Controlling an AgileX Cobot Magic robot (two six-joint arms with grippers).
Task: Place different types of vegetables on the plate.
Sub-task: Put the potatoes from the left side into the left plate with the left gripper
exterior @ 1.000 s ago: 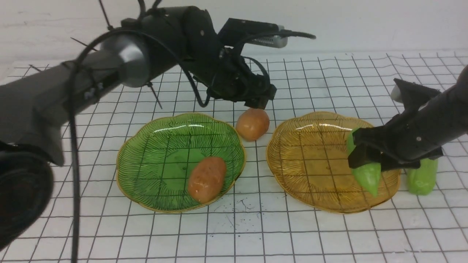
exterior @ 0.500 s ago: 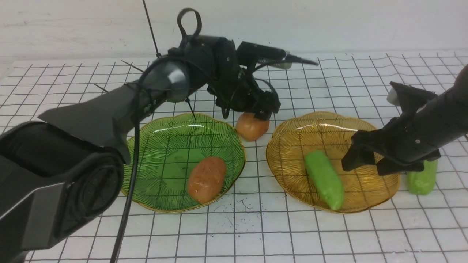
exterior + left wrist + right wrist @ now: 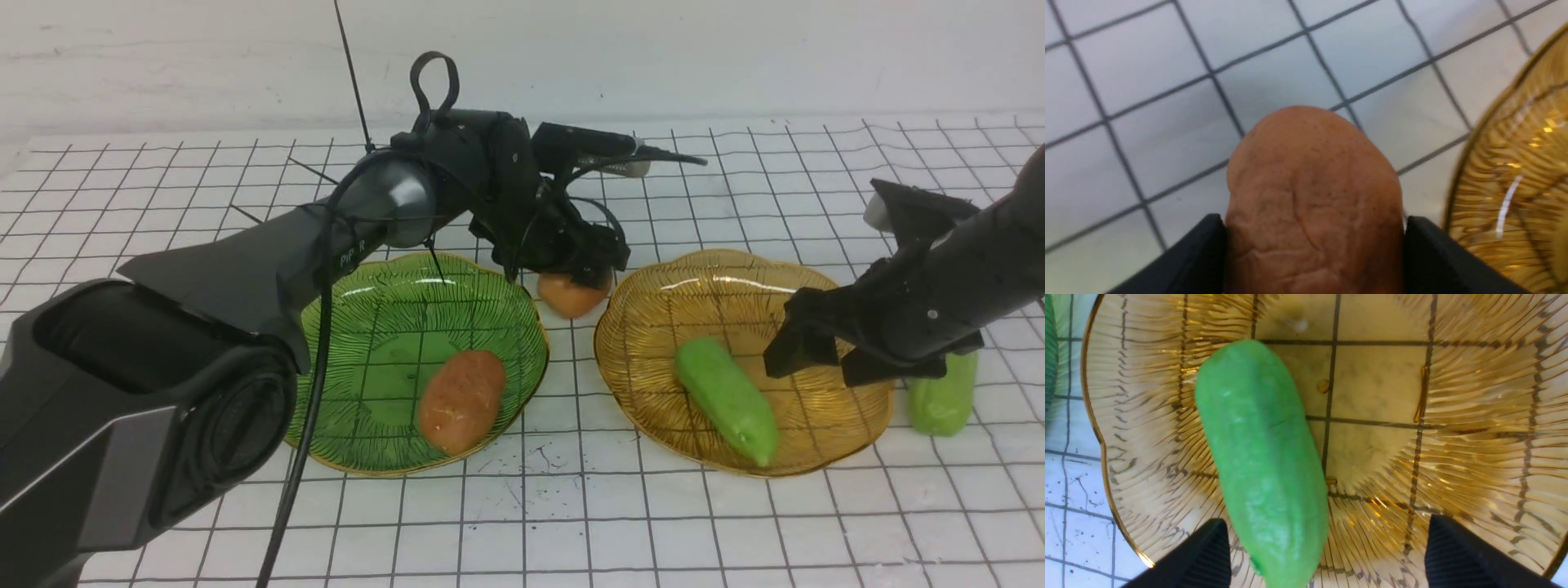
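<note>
While the left gripper (image 3: 584, 276) clamps the orange-brown oval plastic potato (image 3: 1310, 196), the right gripper (image 3: 816, 369) gapes wide. Light green pointed plastic gourd (image 3: 1261, 457) sits under its jaws

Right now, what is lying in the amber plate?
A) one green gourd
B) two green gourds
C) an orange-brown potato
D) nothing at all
A: a single green gourd lies in the amber plate, and the right wrist view shows nothing else on its ribbed glass.
</note>
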